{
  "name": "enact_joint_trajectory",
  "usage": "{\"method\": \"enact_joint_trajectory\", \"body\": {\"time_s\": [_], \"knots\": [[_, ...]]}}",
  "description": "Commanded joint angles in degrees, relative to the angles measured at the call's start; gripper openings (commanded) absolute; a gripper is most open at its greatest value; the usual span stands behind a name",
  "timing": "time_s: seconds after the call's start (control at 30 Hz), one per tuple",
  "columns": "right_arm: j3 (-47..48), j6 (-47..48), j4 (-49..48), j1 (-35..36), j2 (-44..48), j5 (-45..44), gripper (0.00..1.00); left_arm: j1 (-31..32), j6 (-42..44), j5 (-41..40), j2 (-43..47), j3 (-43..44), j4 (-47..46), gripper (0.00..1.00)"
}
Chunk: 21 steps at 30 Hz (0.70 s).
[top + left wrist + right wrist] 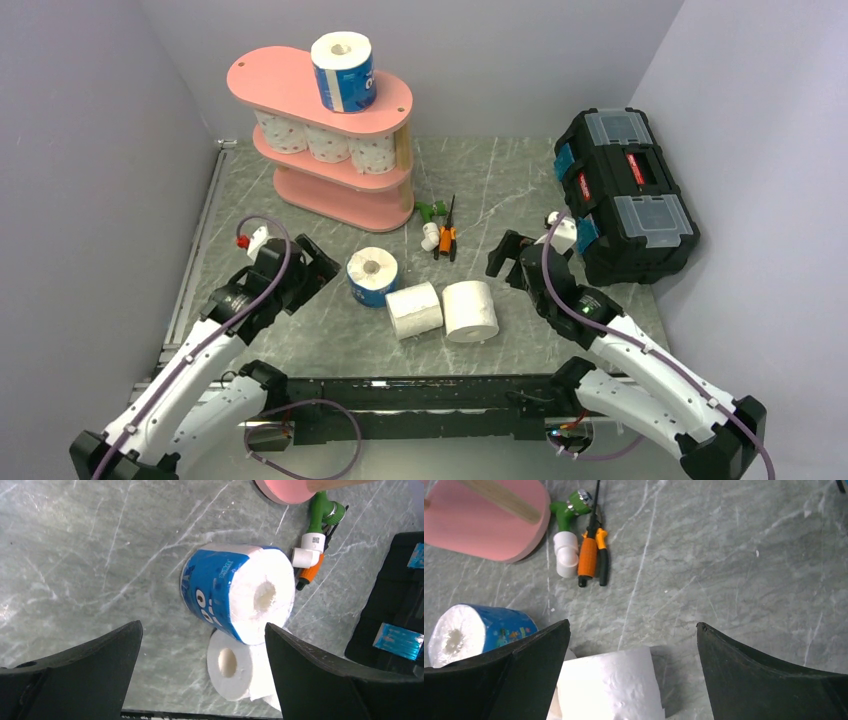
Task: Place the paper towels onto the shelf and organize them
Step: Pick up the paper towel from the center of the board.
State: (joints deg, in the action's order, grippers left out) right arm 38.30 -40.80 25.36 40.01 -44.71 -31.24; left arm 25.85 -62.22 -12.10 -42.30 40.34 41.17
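Observation:
The pink three-tier shelf (pixel 265 75) stands at the back left. A blue-wrapped paper towel roll (pixel 343 72) stands on its top board, and three pink-dotted rolls (pixel 328 143) sit in a row on the middle board. Another blue-wrapped roll (pixel 372 276) and two plain white rolls (pixel 414 310) (pixel 470 310) rest on the table. My left gripper (pixel 305 265) hangs open just left of the blue roll (pixel 235 592), holding nothing. My right gripper (pixel 510 262) is open, to the right of and above a plain roll (pixel 609 685), not touching it.
A black toolbox (pixel 625 195) sits at the right side of the table. A white-and-green tool (pixel 566 535) and orange-handled pliers (pixel 591 555) lie just in front of the shelf's bottom board (pixel 489 525). Grey walls close in the left, back and right.

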Motion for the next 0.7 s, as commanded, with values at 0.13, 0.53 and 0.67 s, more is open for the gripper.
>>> {"method": "enact_joint_trajectory", "body": {"time_s": [0.13, 0.53, 0.67], "knots": [[-1.3, -3.7, -3.7, -7.3, 2.4, 13.1, 1.0, 10.2, -13.1, -10.0, -11.3, 14.2, 10.3, 0.99], [-1.2, -3.8, -3.1, -10.0, 5.7, 16.4, 1.0, 11.4, -15.8, -4.2, -20.6, 15.6, 10.3, 0.99], [-1.7, -4.1, -4.0, -10.8, 4.4, 18.2, 1.0, 13.1, -16.4, -3.9, -23.6, 16.1, 10.5, 0.99]]}}
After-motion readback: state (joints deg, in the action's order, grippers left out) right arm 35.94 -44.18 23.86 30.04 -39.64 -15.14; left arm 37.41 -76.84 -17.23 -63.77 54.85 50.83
